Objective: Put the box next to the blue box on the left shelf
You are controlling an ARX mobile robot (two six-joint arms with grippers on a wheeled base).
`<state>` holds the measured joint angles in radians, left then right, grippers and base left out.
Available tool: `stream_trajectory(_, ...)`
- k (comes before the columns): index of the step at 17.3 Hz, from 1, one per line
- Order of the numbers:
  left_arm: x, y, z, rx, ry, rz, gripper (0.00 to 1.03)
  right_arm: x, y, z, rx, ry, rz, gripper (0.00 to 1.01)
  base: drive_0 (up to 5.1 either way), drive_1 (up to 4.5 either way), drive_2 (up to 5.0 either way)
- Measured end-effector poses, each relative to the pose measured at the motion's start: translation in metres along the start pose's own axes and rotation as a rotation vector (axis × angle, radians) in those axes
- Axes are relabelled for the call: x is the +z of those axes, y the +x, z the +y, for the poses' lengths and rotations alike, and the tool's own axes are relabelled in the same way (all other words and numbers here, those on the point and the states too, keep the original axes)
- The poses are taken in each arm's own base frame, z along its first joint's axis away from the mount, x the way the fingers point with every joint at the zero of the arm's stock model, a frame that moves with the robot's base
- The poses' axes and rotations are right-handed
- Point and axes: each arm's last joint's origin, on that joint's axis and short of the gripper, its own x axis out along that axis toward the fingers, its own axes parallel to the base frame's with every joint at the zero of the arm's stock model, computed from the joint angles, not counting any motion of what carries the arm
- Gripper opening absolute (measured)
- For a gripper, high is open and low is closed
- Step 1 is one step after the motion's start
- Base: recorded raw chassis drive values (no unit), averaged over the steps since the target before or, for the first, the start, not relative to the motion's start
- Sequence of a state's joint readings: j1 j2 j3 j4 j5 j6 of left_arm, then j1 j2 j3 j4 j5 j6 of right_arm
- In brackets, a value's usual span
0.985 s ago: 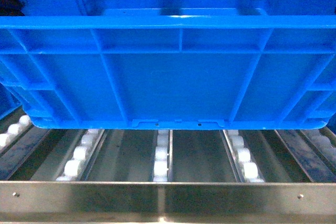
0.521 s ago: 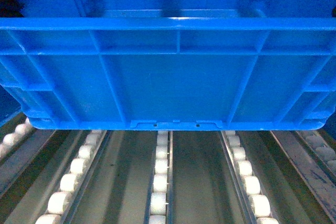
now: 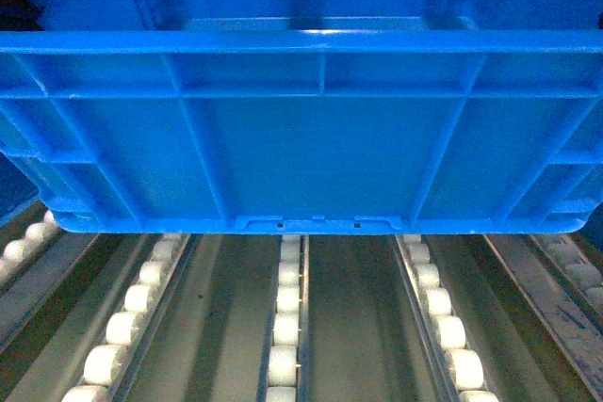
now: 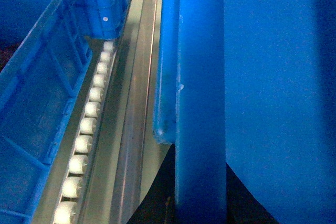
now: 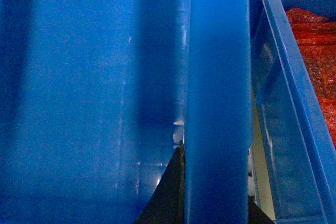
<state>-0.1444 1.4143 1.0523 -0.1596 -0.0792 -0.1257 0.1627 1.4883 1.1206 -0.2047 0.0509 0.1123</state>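
Note:
The box (image 3: 320, 138), a large bright-blue ribbed crate, fills the upper head view over the left shelf (image 3: 287, 327) of white roller rails. Whether it touches the rollers I cannot tell. My left gripper (image 4: 200, 187) is shut on the box's left rim (image 4: 202, 77), a dark finger on each side. My right gripper (image 5: 215, 192) is shut on its right rim (image 5: 218, 77) the same way. Another blue box (image 4: 31, 87) stands on the rollers just left of the held one, a roller rail (image 4: 86, 124) between them.
Behind the left blue box stands a further blue crate (image 4: 105, 3). On the right, close to the held box, sits a blue crate (image 5: 294, 108) filled with red material (image 5: 320, 40). Roller rails run forward under the box.
The shelf's steel front bar has dropped out of the bottom of the head view and more rollers show below the box. Over the last half second almost nothing has shifted.

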Motion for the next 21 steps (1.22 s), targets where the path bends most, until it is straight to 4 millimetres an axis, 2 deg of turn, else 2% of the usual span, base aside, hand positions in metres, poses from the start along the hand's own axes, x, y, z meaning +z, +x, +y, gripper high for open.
stream_trajectory(21,0.0,0.0,0.0,0.0,0.0,0.0,0.06,0.0,0.0,0.0,0.0,0.0,0.0,0.07,0.0,0.0,0.0)
